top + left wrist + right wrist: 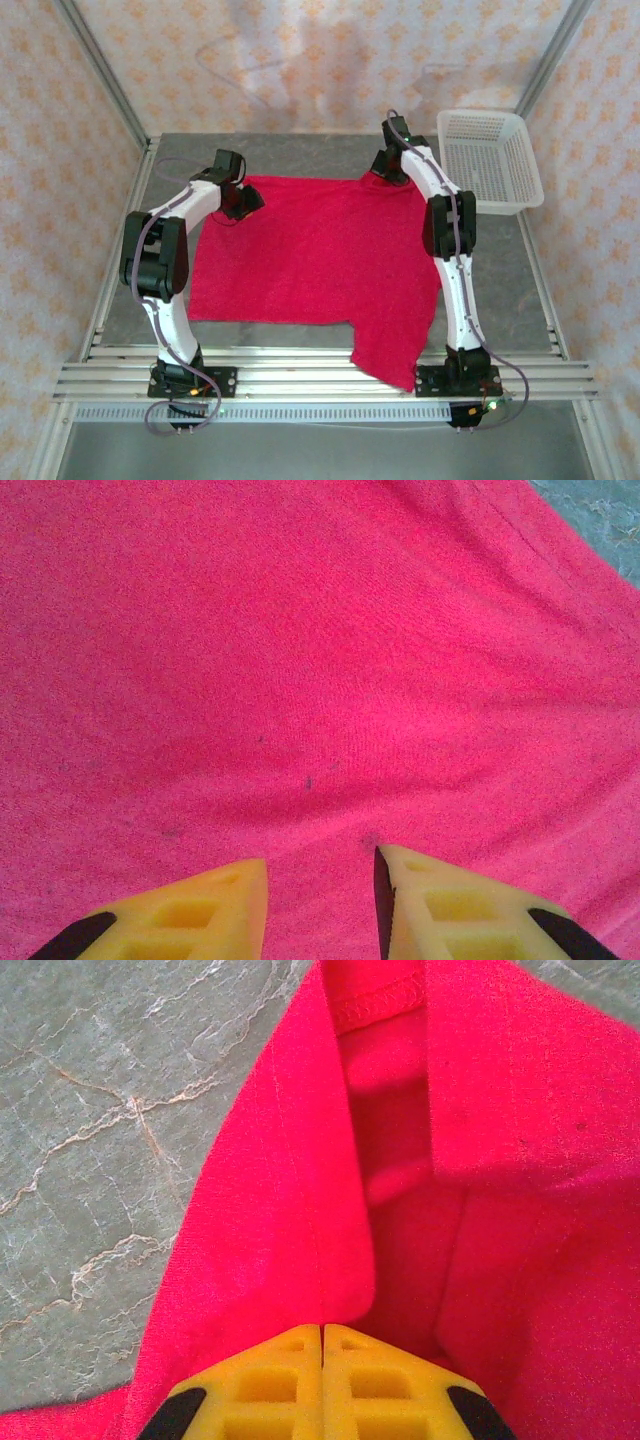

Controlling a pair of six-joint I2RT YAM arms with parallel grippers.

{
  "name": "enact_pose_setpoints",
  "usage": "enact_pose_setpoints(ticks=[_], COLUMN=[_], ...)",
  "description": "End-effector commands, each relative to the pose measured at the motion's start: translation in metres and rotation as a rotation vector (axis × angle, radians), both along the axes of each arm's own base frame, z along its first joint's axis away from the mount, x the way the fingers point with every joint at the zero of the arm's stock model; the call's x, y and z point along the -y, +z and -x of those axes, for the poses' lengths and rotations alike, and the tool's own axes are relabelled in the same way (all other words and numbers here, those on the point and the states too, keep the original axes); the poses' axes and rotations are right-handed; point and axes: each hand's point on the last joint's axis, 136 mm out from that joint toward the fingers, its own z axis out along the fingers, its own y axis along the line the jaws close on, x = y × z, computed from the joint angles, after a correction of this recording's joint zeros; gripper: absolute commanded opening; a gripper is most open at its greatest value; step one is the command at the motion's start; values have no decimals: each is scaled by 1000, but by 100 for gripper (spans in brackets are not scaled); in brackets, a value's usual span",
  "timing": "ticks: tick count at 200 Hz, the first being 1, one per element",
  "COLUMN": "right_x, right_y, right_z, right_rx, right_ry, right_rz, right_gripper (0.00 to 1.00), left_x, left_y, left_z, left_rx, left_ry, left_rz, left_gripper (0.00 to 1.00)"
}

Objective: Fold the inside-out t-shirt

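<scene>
1. The walls (60, 100) on the left, right and far sides are covered in a pale peach floral pattern. Slanted metal posts (100, 70) rise at the far corners.
2. The desk (300, 145) is a grey slab. In the right wrist view its surface (100, 1160) looks like stone, veined with thin white and tan cracks. Silver rails (320, 375) run along its near edge.
3. The red t-shirt (320, 250) lies spread flat over the middle of the desk, between the two arms. One corner at the near right drapes over the rails, just beside the right arm's base.
4. The left arm (160, 260) and right arm (455, 250) rise from the rails and reach toward the far side.
5. A white slotted basket (490, 160) sits at the far right corner of the desk, apart from the shirt.
6. The left hand (243, 203) is at the shirt's far left corner. In its wrist view the left hand (320, 865) is released: the yellow fingers stand apart, with flat red cloth (300, 660) showing in the gap.
7. The right hand (385, 170) is at the shirt's far right edge. Seen from the wrist, the right hand (322, 1332) is clenched on a raised fold of the shirt (520, 1210), its fingertips meeting.
8. A stitched hem (375, 995) shows at the top of that fold.
</scene>
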Motion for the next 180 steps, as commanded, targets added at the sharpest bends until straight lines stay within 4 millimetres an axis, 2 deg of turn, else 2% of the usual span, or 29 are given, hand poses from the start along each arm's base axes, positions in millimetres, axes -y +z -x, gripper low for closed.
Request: enact_pose_setpoints(ticks=[1,29,45,74,103,108,121,128,145,147,150,166,180], right_x=[-1,1,3,-4,-14,-17,-21,-21,-15,-14,-13,-2,6], right_y=[67,111,128,141,145,145,149,152,159,161,162,165,155], right_z=[-6,-14,-19,-40,-78,-84,-97,-100,-95,-94,-91,-70,-46], right_rx=[115,218,265,360,487,506,541,545,520,516,508,440,352], right_ry=[-9,-19,-22,-2,6,8,15,11,-9,-11,-15,-41,-49], right_rz=[-14,-22,-13,-56,-139,-159,-225,-254,-288,-286,-280,-216,-169], right_gripper=[0,0,0,0,0,8,49,58,66,66,66,66,66], left_x=[3,1,1,1,2,1,1,-1,-7,-8,-8,-13,-13], left_y=[3,-2,-5,-7,-8,-8,-7,-6,-10,-1,3,7,13], left_z=[-3,-1,-1,0,0,1,1,2,7,6,6,7,4], left_rx=[-4,-14,-20,-23,-19,-18,-13,-9,-19,2,9,22,31], left_ry=[-22,-25,-28,-25,-14,-11,-4,0,16,19,21,41,46], left_rz=[-19,-29,-32,-34,-21,-20,-21,-27,-50,-49,-49,-43,-29], left_gripper=[35,34,34,33,33,33,33,33,33,34,33,34,34])
